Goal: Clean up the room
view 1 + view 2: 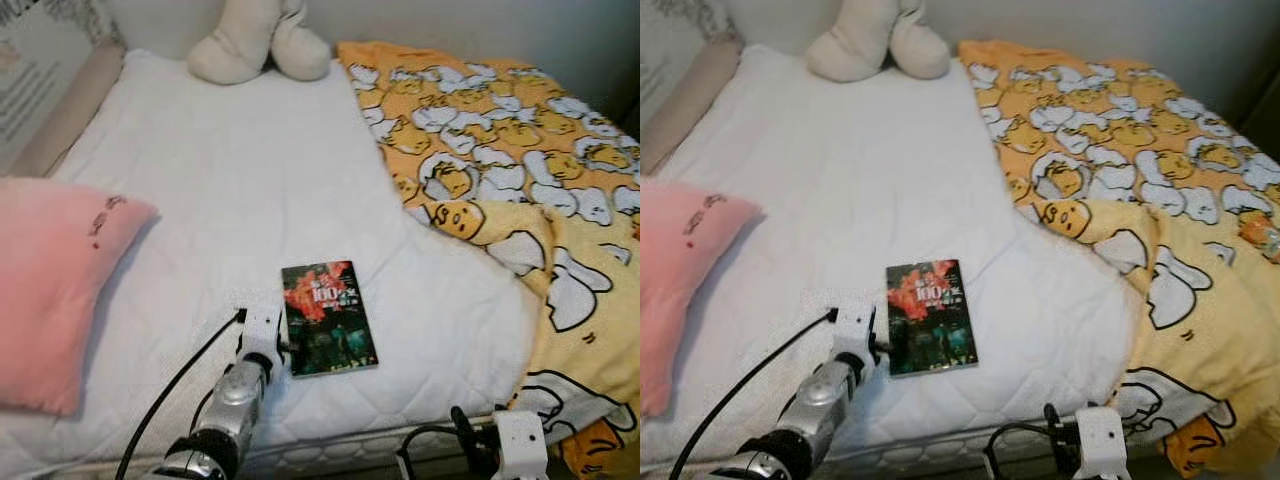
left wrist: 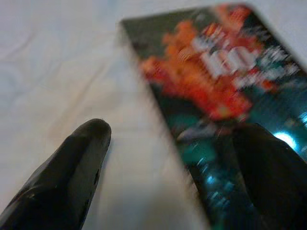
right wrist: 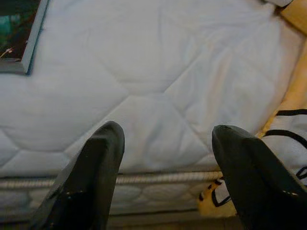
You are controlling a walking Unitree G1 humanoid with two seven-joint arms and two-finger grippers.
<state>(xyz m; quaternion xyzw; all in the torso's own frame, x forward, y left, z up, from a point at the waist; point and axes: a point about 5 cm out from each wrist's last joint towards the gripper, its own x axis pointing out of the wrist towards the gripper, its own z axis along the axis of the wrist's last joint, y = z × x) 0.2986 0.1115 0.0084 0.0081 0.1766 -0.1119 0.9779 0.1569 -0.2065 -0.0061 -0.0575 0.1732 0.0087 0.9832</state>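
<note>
A dark book (image 1: 328,318) with a red and white cover lies flat on the white mattress (image 1: 230,200) near its front edge. My left gripper (image 2: 177,153) is open at the book's left edge; one finger (image 2: 72,167) rests on the sheet beside it, the other finger (image 2: 273,167) is over the cover. The left arm (image 1: 235,400) reaches up from below. My right gripper (image 3: 165,158) is open and holds nothing, low by the mattress's front edge, with the book's corner (image 3: 19,33) off to one side.
A pink pillow (image 1: 50,290) lies on the bed's left side. A yellow patterned blanket (image 1: 500,170) covers the right side and hangs over the front corner. A beige plush toy (image 1: 260,40) sits at the far end against the wall.
</note>
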